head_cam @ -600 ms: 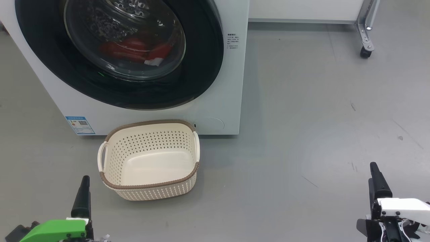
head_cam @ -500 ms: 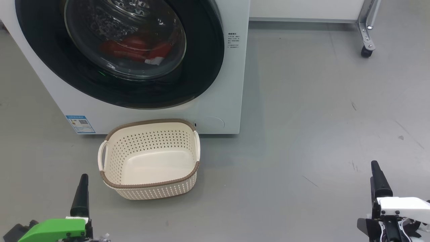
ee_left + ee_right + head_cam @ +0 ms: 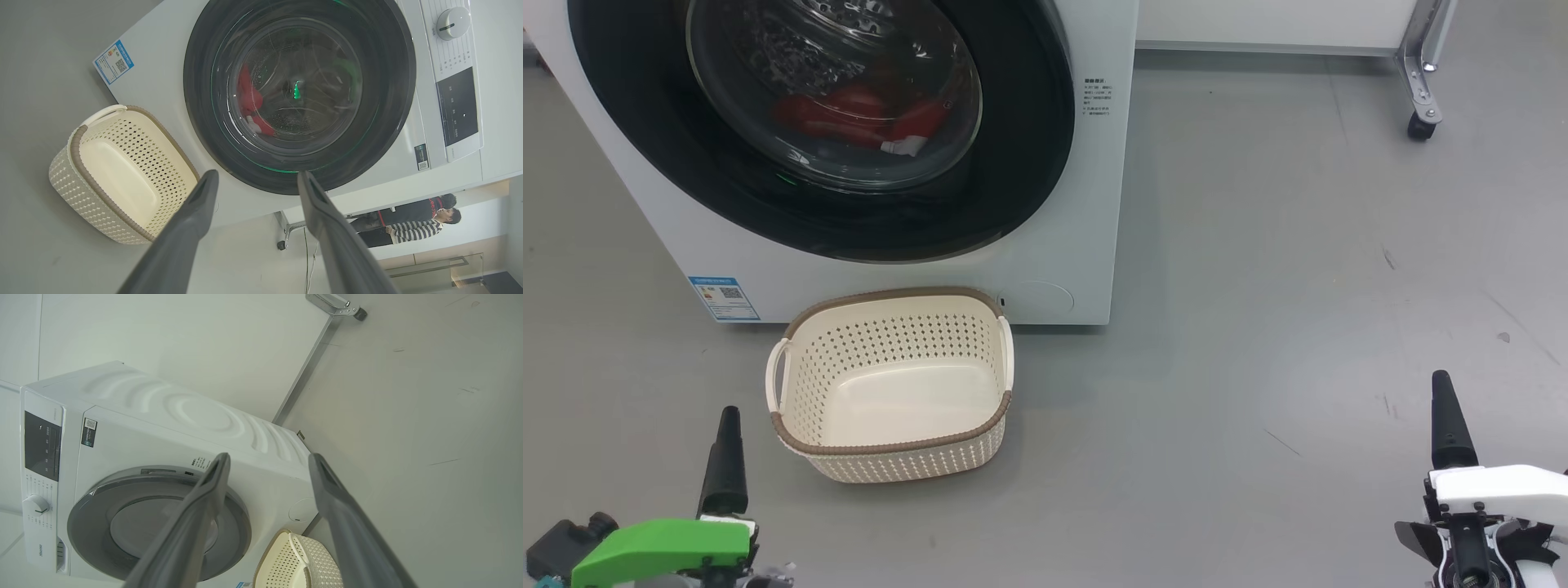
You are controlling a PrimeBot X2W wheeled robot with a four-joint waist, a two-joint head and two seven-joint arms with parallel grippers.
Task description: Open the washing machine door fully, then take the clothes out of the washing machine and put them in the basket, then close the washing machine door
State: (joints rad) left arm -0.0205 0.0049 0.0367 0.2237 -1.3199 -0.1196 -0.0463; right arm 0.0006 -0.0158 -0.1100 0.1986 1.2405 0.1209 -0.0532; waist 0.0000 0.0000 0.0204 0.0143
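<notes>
Against the frame of half a second ago, the whole head view has slid a little, with machine and basket sitting slightly further right, which is a shift of the camera. Beyond that, the one visible finger of the right hand (image 3: 269, 457) stands higher at the lower right of the frame, and the left hand (image 3: 257, 175) at the lower left is a little higher too. Both hands are spread to their full width and hold nothing: each wrist view shows two long dark fingers well apart with only background between them. The washing machine (image 3: 1086, 245) occupies the upper left of the head view. The washing machine door (image 3: 1029, 163) lies flush against its front, shut. The clothes (image 3: 849, 118), red with a patch of white, lie low in the drum (image 3: 760, 49) behind the door's glass. The basket (image 3: 890, 292) stands empty on the floor (image 3: 1258, 286), just in front of the machine's base and below the door. Step in hand, by judgement: the first, opening the door, with the approach barely begun, since both hands are well apart from the rim. The next move calls for carrying one hand up to the door's free edge and hooking a finger behind it. Which side carries the hinge, and where any grip recess lies, cannot be told here. The swing should be kept clear of the basket
</notes>
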